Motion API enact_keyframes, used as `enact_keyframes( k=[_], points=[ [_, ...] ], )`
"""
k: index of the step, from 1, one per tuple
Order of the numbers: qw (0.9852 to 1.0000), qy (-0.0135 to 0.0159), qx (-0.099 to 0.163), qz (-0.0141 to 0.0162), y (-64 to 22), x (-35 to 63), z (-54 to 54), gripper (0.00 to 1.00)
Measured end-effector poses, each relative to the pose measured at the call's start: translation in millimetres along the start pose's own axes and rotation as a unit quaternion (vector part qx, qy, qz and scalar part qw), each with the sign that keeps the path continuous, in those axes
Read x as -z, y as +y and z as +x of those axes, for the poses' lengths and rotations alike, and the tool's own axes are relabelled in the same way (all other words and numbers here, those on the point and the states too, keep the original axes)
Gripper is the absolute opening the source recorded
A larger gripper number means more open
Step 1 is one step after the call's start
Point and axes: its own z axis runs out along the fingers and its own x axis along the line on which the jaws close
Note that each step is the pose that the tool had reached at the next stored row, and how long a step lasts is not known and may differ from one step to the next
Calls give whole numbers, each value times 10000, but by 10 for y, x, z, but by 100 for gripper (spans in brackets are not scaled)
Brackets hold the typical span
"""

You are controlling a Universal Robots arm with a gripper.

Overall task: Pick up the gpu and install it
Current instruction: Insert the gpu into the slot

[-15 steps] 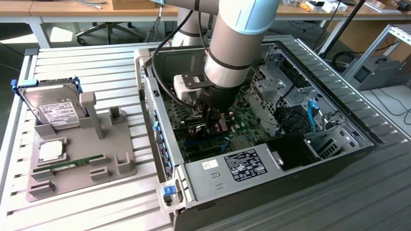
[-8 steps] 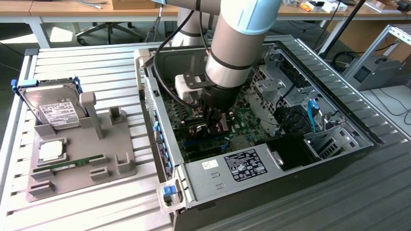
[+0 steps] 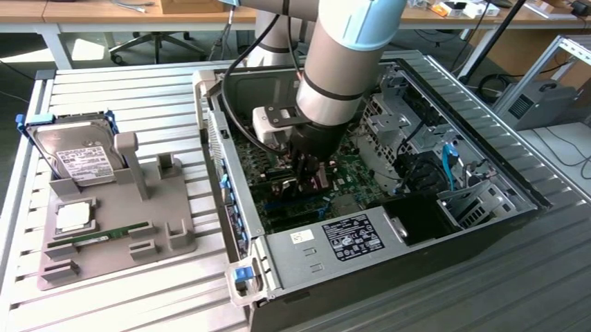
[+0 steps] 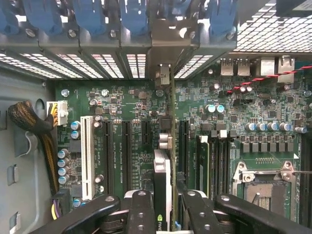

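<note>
I see the gripper (image 4: 163,207) low in the centre of the wrist frame, its black fingers (image 4: 141,214) pinching the gpu (image 4: 162,175) edge-on between them. The card stands upright, its thin edge running up the middle of the frame toward its metal bracket (image 4: 165,73) at the rear wall of the case. It sits over the motherboard (image 4: 126,112), in line with the row of black slots (image 4: 126,151), with the white slot (image 4: 88,151) off to the left of the frame. I cannot tell whether the card's edge is already seated in a slot. Beyond the board, across the top of the frame, I see blue clips (image 4: 87,17) above the perforated slot covers.

In the exterior view the arm (image 3: 347,62) reaches down from the top centre into the open case (image 3: 388,228), and the gripper (image 3: 305,181) sits deep inside, just above the green board (image 3: 356,190); the gpu there is mostly hidden by the wrist. On the exterior view's left, well apart from the case, a grey holder (image 3: 111,228) rests on the slatted table (image 3: 120,304). It carries a RAM stick (image 3: 106,235) lying flat and a hard drive (image 3: 79,159) propped upright at the back.
</note>
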Motion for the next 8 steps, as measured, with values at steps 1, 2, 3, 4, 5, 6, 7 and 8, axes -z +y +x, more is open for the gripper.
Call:
enact_keyframes(
  k=[1, 2, 3, 4, 5, 6, 7, 8],
  points=[
    [10000, -12, 1, 0, 0, 1, -2, 27],
    [10000, -22, 1, 0, 1, 0, -4, 27],
    [10000, -32, 0, 0, 1, 1, -4, 27],
    [10000, -44, 0, -1, 1, 0, -5, 27],
    [10000, -51, 0, 0, 2, 0, -4, 27],
    [10000, -57, 1, 0, 1, -1, -4, 27],
    [10000, -63, 1, 0, 1, -1, -4, 27],
    [10000, -68, 1, 0, 1, -2, -3, 27]
  ],
)
